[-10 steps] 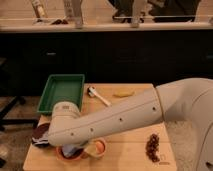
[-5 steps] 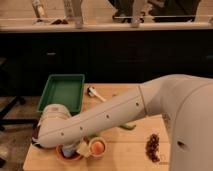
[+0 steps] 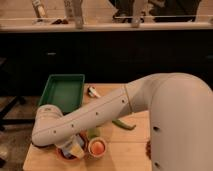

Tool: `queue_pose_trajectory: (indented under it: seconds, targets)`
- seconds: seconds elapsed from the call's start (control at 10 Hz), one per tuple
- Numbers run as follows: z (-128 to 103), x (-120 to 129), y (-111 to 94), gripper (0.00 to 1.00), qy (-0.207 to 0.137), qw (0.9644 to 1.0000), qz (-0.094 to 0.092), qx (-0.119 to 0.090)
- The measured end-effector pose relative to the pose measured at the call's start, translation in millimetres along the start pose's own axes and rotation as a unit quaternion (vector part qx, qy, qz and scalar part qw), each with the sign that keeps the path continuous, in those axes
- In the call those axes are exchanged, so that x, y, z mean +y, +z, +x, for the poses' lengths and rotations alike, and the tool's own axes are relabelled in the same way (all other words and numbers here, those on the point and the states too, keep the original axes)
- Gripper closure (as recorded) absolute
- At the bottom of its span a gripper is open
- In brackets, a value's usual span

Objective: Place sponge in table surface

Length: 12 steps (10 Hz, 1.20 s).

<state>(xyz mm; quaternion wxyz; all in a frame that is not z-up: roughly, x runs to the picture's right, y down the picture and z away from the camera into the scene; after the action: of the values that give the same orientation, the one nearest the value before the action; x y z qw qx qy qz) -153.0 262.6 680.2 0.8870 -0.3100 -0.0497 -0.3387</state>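
My arm point(image 3: 100, 117) reaches from the right across the light wooden table surface point(image 3: 125, 150) to its front left corner. The gripper point(image 3: 71, 146) hangs under the wrist there, low over a cluster of small items beside the orange bowl point(image 3: 97, 146). A pale bluish-yellow bit point(image 3: 76, 149) shows at the gripper; I cannot tell whether it is the sponge. No grey-blue block shows clearly anywhere else on the table.
A green plastic tray point(image 3: 62, 92) lies at the back left of the table. A white-handled brush-like item point(image 3: 93, 91) lies right of it. A green curved object point(image 3: 124, 124) lies mid-table under the arm. A dark reddish dish rim point(image 3: 62, 152) shows under the gripper. A dark counter stands behind.
The arm has swung further left and lower, so the wrist now sits over the front left corner. The view of the table is the same, and the brown item at the right is nearly covered.
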Motion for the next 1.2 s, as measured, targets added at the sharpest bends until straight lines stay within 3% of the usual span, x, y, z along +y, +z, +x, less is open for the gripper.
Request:
queue_pose_trajectory:
  seconds: [0.5,1.2]
  targets:
    - [-4,-7,20,0.2,0.041,0.9983,-0.019,-0.036]
    - [-21,-21,33,0.2,0.037,0.9977,-0.042,-0.039]
